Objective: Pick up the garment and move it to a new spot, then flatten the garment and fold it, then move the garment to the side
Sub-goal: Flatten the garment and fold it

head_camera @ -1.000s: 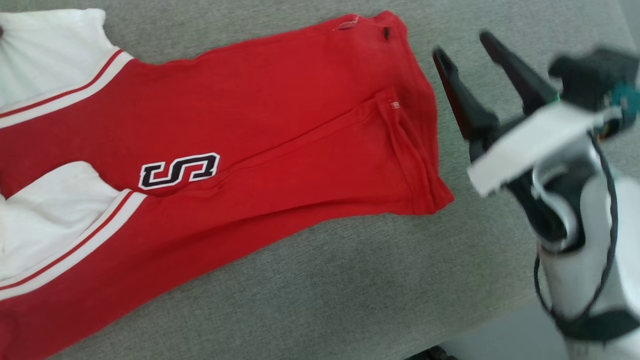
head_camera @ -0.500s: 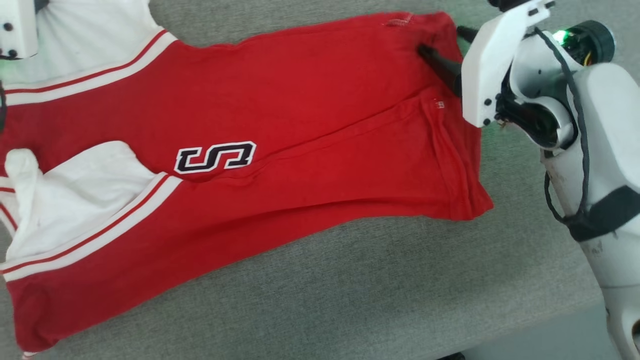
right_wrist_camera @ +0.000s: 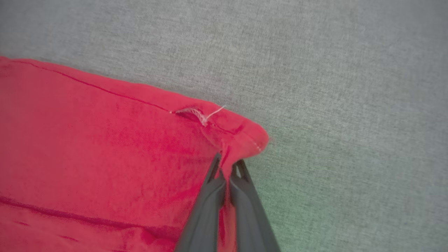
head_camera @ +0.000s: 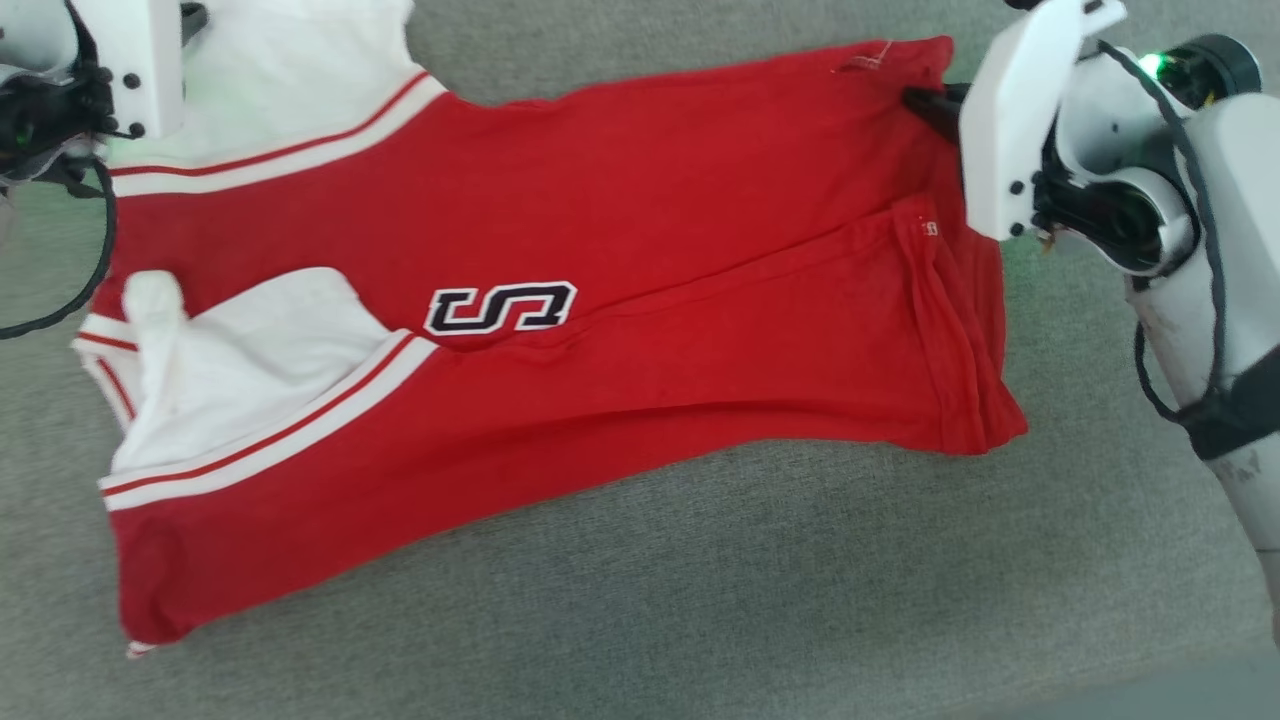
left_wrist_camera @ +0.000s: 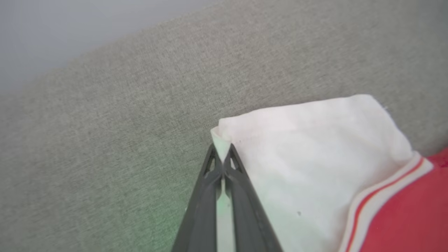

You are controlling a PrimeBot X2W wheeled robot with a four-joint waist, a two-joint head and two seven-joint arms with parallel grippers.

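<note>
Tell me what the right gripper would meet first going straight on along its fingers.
The garment: the right gripper is shut on its red hem corner. Beyond that corner, likely the grey cushion, though depth is unclear.

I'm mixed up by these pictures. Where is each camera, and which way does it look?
Head view: on the robot's head, looking down at the garment on grey fabric; left wrist and right wrist show at the top corners.
Left wrist view: on that wrist, looking along the left gripper, shut on the white sleeve corner.
Right wrist view: on that wrist, looking along the right gripper, shut on the red hem corner.
Shared: all three show the garment on grey fabric.
</note>
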